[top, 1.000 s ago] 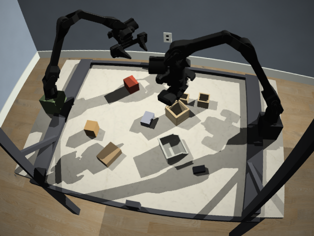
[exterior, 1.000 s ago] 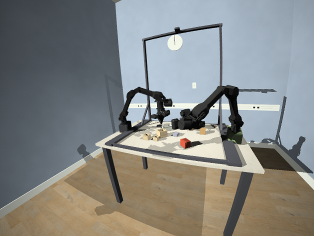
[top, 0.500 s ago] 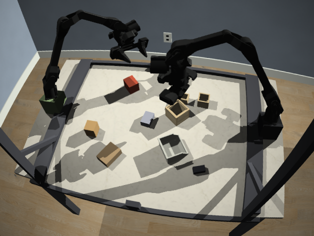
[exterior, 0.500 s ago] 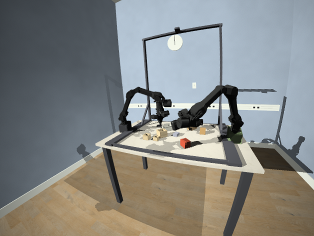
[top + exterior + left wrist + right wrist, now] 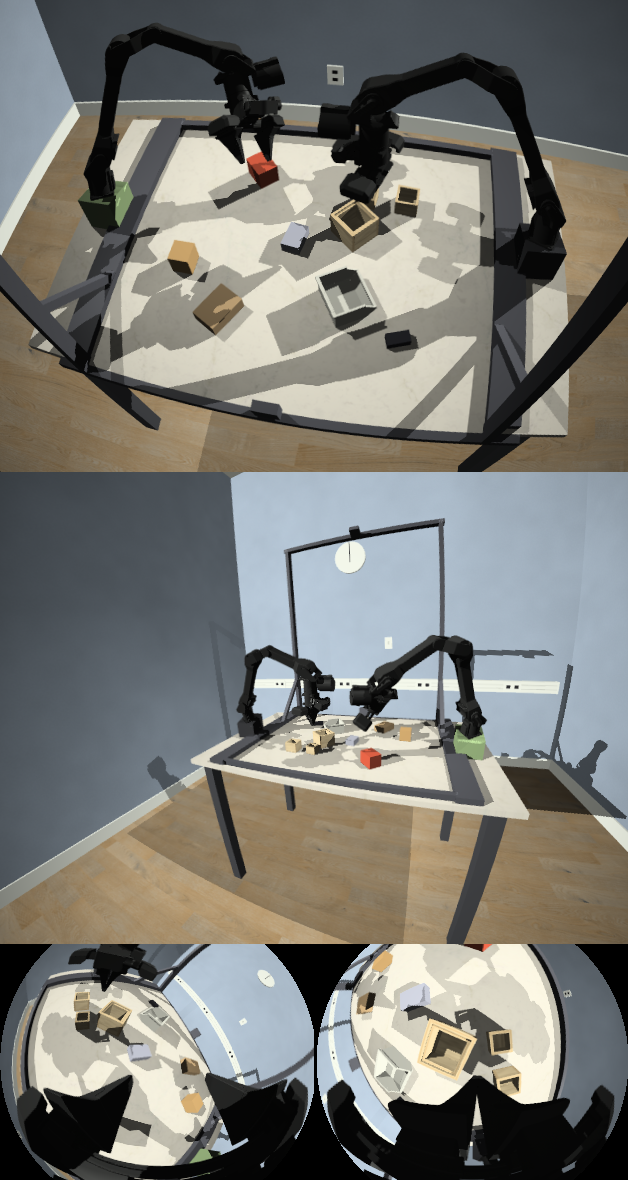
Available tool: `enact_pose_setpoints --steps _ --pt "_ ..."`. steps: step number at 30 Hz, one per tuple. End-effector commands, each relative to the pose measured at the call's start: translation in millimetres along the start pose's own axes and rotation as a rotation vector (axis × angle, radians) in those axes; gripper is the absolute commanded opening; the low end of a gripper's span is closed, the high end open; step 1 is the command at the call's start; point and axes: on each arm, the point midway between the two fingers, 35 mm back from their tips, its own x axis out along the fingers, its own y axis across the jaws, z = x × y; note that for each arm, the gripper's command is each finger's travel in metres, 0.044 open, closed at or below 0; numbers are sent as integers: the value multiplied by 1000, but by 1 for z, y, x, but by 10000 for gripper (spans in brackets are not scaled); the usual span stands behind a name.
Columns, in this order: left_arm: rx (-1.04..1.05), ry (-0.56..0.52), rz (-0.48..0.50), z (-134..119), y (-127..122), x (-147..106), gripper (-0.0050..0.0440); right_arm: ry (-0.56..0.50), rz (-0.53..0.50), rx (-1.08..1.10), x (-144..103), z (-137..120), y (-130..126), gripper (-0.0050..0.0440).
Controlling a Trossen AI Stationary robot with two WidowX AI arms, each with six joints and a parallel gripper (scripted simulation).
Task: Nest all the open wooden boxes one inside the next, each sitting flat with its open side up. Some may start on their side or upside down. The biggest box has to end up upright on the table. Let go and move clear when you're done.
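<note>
A large open wooden box stands upright mid-table. A small open wooden box stands upright beside it. Another small wooden box stands upright, mostly hidden behind my right gripper in the top view. My right gripper is shut and empty, just above and behind the large box. My left gripper is open and empty, above a red cube.
A lavender cube, an orange cube, a brown box, a grey open box and a black block lie about the table. A dark frame borders the work area.
</note>
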Motion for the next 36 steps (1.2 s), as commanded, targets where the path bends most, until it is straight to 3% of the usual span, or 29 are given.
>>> enact_pose_setpoints --steps 1,11,13,17,28,36 --pt "-134 123 72 -7 -27 11 400 -42 14 -28 -9 -2 -15 -50" --pt "-418 352 307 -39 -64 30 400 -42 12 -110 2 -18 -39 -50" --pt "-418 352 307 -39 -64 30 400 -42 12 -110 2 -18 -39 -50" --pt "-538 413 478 -54 -80 31 400 -41 10 -153 8 -28 -51 -50" --pt "-720 368 856 -76 -105 20 400 -41 5 -236 20 -48 -72 -50" --pt "-737 335 929 -78 -109 17 400 -41 3 -252 22 -52 -76 -50"
